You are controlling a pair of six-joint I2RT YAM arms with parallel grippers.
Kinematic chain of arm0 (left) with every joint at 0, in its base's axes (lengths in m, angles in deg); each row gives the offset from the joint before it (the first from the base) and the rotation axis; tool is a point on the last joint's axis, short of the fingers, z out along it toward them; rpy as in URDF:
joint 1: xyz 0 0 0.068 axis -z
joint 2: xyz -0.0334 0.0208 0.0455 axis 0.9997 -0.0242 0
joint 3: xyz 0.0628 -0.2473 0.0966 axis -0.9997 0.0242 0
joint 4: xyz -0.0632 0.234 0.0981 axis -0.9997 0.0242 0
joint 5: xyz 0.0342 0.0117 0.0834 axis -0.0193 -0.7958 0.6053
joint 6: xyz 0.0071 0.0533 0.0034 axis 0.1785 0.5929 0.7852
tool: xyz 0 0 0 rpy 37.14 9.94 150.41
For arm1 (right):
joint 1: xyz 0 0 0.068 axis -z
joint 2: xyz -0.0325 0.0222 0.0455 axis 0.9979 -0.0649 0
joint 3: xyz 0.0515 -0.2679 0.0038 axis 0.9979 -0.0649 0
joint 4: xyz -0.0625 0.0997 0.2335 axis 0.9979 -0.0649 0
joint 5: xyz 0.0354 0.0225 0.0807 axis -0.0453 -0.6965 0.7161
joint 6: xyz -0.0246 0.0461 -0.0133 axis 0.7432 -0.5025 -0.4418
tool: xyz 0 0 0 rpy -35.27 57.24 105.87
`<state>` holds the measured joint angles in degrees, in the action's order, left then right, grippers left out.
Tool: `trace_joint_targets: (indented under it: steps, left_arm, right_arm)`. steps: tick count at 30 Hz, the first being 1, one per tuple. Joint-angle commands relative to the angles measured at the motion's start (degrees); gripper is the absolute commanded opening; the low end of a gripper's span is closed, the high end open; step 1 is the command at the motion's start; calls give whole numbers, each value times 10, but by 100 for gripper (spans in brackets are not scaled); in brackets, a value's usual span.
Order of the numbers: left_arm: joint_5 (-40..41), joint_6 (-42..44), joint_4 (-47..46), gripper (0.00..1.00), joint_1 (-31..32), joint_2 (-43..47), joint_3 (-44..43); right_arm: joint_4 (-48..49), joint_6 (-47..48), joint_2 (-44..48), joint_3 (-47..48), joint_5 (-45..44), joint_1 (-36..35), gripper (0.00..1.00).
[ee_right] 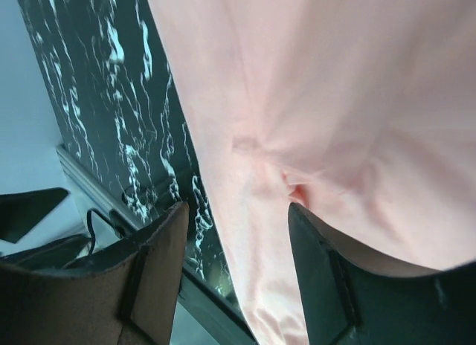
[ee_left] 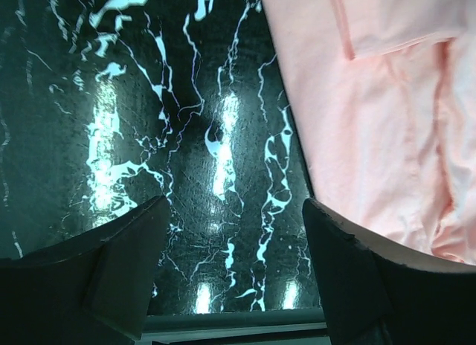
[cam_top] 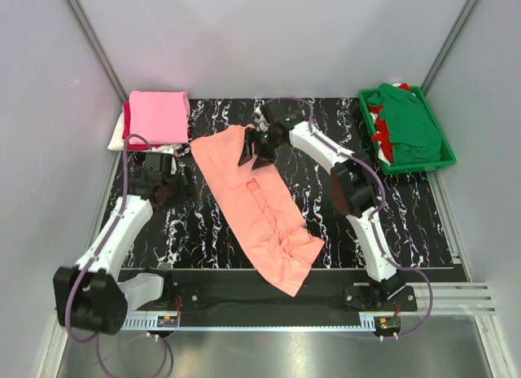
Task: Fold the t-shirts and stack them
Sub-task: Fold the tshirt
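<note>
- The green tray (cam_top: 447, 155) sits at the far right corner of the counter (cam_top: 411, 219), with its outer side reaching past the marbled surface.
- Inside the tray, a dark green t-shirt (cam_top: 413, 121) lies bunched on top. A red t-shirt (cam_top: 380, 140) shows along the tray's left side, with scraps of white cloth (cam_top: 375, 109) beside it.
- A folded stack stands at the far left corner. The bright pink t-shirt (cam_top: 159, 116) is on top, a red edge (cam_top: 127, 120) shows under it, and a white layer (cam_top: 117, 137) at the bottom sticks out past the counter's left edge.
- The salmon-peach t-shirt (cam_top: 256, 207) lies spread out and rumpled in a diagonal band down the middle of the counter. Its near end drapes over the front edge onto the black rail.
- The right pincer (ee_right: 236, 207) hangs over the far end of this shirt with its jaws parted and nothing clamped. Cloth fills most of the gap, and a small pucker sits just beside the right-hand finger (ee_right: 327, 278).
- The left pincer (ee_left: 234, 202) is released too, with its jaws wide apart above bare marble. The shirt's edge lies just to its right.
- Bare counter shows between the shirt and the left arm. A wider bare stretch lies between the right arm and the counter's right edge, on the near side of the tray.
</note>
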<state>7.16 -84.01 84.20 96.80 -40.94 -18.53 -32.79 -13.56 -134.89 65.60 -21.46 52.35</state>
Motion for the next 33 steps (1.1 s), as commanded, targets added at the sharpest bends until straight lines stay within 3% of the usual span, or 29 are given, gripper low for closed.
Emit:
trace_joint_targets:
  steps: [1,2,6,10,15,19,33]
  left_arm:
    - [-8,-16,-29,77,-2,-39,-31]
    - [-8,-15,-25,77,-2,-40,-35]
    - [-1,-8,1,78,-2,-17,-41]
    - [11,-2,28,79,-2,44,-2]
    - [-3,-3,4,81,9,117,15]
    - [5,-1,6,82,10,117,14]
    - [21,-7,-1,82,39,129,20]
  right_arm:
    - [-39,39,2,80,-64,20,63]
    - [-90,56,-42,154,-85,17,63]
    - [-147,65,-123,273,-120,10,61]
    - [-111,59,-138,268,-123,-1,61]
    - [-33,43,-168,267,-60,-24,60]
    - [-15,10,-212,294,-62,-28,60]
    - [34,-86,-285,303,-120,136,59]
